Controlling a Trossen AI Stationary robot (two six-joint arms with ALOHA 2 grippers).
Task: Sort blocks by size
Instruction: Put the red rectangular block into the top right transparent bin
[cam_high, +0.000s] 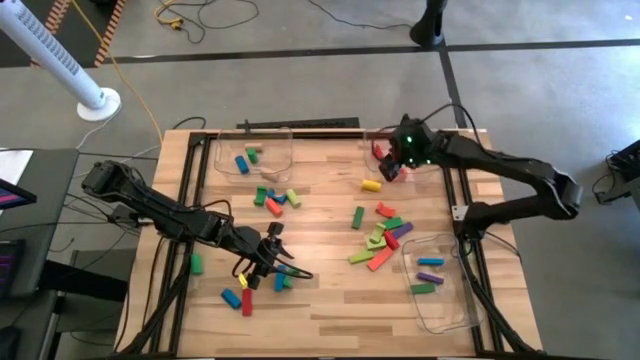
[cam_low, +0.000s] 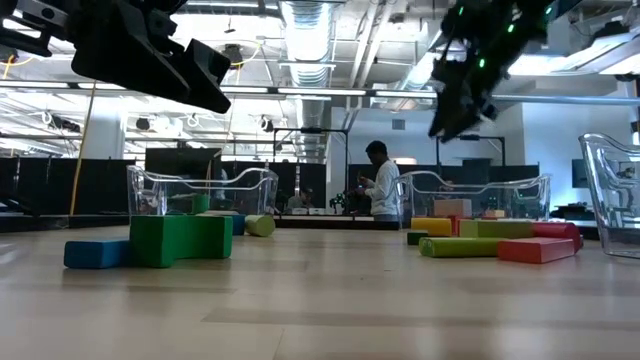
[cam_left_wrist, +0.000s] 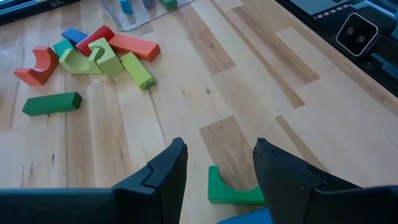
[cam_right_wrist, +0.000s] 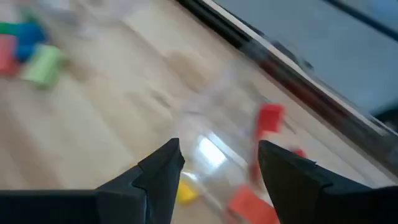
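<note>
A: Why does the right gripper (cam_high: 392, 168) hang over the clear tray (cam_high: 372, 141) at one o'clock?
B: Its fingers are spread with nothing between; red blocks (cam_right_wrist: 269, 117) lie below, so I judge a drop-off there.
A: And the left gripper (cam_left_wrist: 217, 163)?
B: At seven o'clock, fingers apart over a green block (cam_left_wrist: 231, 190) (not pinching it).

green block (cam_low: 180, 240), clear tray (cam_low: 200, 190), distant person (cam_low: 381, 181)

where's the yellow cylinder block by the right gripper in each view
High view: yellow cylinder lies right of centre, just below the right gripper.
Low view: cannot pick it out.
Left wrist view: not in it.
Right wrist view: a yellow piece shows between the fingers, probably it.
Shared landmark: the clear tray under the right gripper.
</note>
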